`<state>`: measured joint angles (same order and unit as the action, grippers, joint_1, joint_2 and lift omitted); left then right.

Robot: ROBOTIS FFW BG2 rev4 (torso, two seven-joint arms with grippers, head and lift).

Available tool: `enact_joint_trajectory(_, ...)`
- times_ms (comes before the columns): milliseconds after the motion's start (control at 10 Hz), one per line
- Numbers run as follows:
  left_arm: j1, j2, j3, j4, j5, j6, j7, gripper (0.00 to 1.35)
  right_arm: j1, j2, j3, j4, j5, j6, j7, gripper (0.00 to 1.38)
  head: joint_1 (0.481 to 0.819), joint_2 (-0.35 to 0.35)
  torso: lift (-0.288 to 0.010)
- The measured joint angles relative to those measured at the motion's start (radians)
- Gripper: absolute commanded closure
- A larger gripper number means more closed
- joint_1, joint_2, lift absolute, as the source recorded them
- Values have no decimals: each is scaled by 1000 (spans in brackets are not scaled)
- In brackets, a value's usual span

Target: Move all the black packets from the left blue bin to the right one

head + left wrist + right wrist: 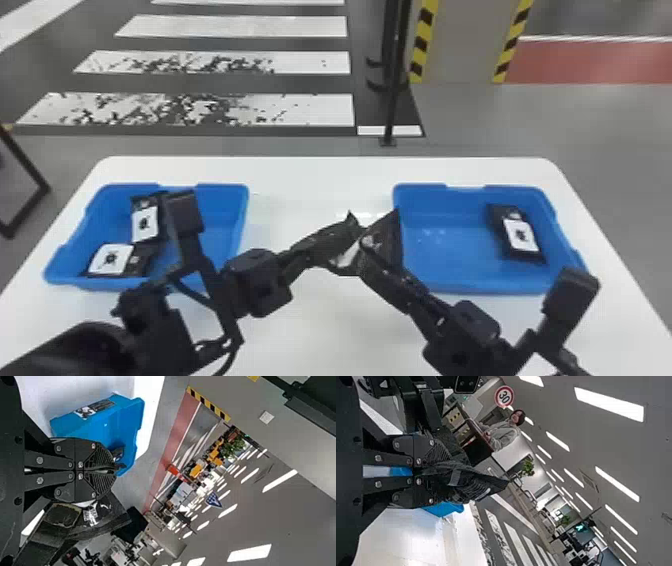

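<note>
Over the middle of the table, my left gripper (pixel 356 231) and my right gripper (pixel 367 245) meet at one black packet (pixel 389 237), both shut on it. The left wrist view shows the left gripper (pixel 115 469) closed, the packet's labelled part (pixel 92 515) beside it. In the right wrist view a crumpled black packet (pixel 488 485) sticks out past the right gripper (pixel 455 469). The left blue bin (pixel 227 192) holds two black packets with white labels, one (pixel 145 220) farther back, another (pixel 112 259) nearer. One packet (pixel 520 234) lies at the right side of the right blue bin (pixel 435 290).
Both bins stand on a white table (pixel 320 175), with bare tabletop between them. A dark pole (pixel 392 110) stands on the floor beyond the table's back edge. The left arm reaches across the left bin's near right corner.
</note>
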<state>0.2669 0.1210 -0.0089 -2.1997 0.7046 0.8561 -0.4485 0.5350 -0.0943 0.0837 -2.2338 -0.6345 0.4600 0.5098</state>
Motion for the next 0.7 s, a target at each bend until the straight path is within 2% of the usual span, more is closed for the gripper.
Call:
enact_joint_trajectory(100,10,-4,3,1,20,-22,12,475,-1,1,0,2,0,-1,-5,1282,695,-2,-140)
enact_joint_trajectory(200,30,-17,23,1,40,-59,19,127,-7,1,-5,9,-2,-1,-10,1282,695,6,-140)
enact_joint_trajectory(300,52,-33,54,1,46,-129,22,110,-13,1,-17,16,-3,-1,-13,1282,695,28,-140)
enact_joint_trajectory(400,73,-42,83,0,62,-221,24,159,-23,0,-32,29,-3,-1,-19,1282,695,42,-140)
enact_joint_trajectory(700,143,-50,125,-41,84,-415,43,167,-94,-13,-109,113,55,-1,-30,1280,695,53,-140)
